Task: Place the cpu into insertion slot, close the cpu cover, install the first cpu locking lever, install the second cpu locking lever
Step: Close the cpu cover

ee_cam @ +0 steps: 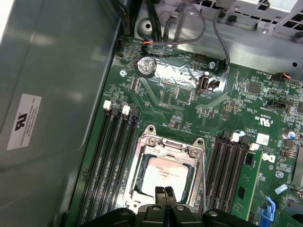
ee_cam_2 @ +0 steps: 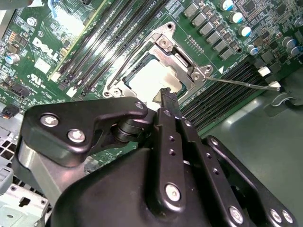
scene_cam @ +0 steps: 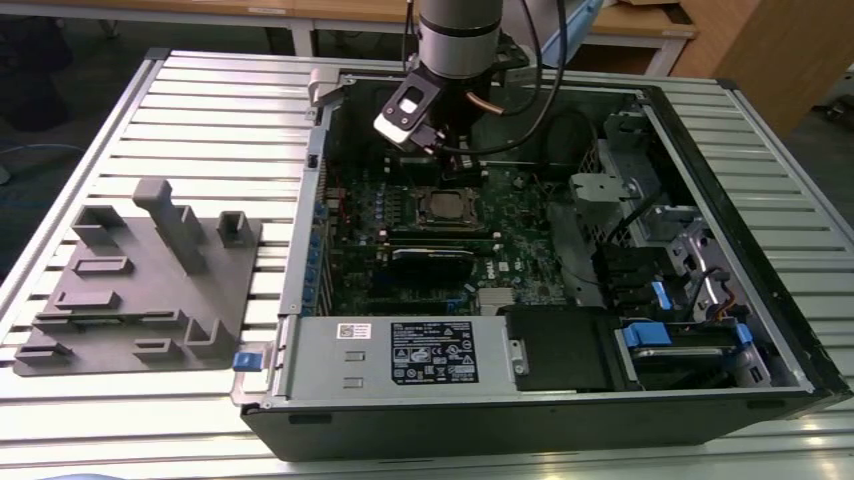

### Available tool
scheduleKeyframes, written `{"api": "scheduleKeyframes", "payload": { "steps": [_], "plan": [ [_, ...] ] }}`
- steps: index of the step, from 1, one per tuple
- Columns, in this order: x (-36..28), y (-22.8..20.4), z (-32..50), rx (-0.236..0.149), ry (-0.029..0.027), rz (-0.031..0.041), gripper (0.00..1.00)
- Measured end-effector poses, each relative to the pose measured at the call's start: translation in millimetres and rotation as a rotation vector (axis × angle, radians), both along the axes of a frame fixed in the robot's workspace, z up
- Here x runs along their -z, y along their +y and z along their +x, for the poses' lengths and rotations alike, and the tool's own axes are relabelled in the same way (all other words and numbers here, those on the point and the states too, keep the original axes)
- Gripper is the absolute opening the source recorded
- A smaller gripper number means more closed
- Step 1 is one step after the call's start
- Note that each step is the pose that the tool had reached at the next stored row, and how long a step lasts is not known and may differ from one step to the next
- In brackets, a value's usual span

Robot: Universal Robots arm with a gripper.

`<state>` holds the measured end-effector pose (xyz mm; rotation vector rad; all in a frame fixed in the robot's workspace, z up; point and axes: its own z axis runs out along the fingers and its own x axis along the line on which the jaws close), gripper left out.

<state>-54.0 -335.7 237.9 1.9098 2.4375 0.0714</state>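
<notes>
The cpu lies seated in the insertion slot, framed by the lowered cpu cover. The claw hangs just above the chip's edge, its fingers pressed together and holding nothing. The chip is judged light, rigid and fragile (its metal top is probably slick). Grip it by opposite edges, never by the underside.

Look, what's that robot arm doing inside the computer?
The robot arm reaches into the open computer case. Its pincer, closed and empty, is right over the cpu. The cpu already lies in the insertion slot, and the cpu cover is folded down around it. A thin metal lever sticks out beside the slot.
</notes>
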Motion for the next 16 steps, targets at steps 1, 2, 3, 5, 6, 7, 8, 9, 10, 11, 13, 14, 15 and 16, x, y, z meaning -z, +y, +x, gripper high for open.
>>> {"api": "scheduleKeyframes", "payload": {
  "steps": [1,2,3,5,6,7,8,9,10,11,13,14,15,16],
  "plan": [
    [0.0,0.0,0.0,-0.002,0.0,0.0,0.11],
    [0.0,0.0,0.0,-0.003,0.0,0.0,0.11],
    [0.0,0.0,0.0,-0.005,0.0,0.0,0.11],
    [0.0,0.0,-0.1,-0.007,0.0001,-0.0001,0.11],
    [0.0,0.0,-0.1,-0.009,0.0,0.0,0.11],
    [0.0,0.0,0.0,-0.01,0.0,0.0,0.11],
    [0.0,0.0,-0.1,-0.011,0.0,-0.0001,0.11],
    [0.0,0.0,-0.1,-0.013,0.0001,0.0,0.11],
    [0.0,0.0,-0.1,-0.015,0.0001,0.0,0.11],
    [0.1,0.0,-0.1,-0.019,0.0,0.0,0.11],
    [0.2,0.0,-0.1,-0.032,0.0,0.0,0.11],
    [0.2,0.0,-0.1,-0.04,0.0,0.0,0.11],
    [0.3,0.0,-0.1,-0.049,0.0,0.0,0.11],
    [0.4,0.0,-0.1,-0.058,0.0,0.0,0.11]
  ]
}}
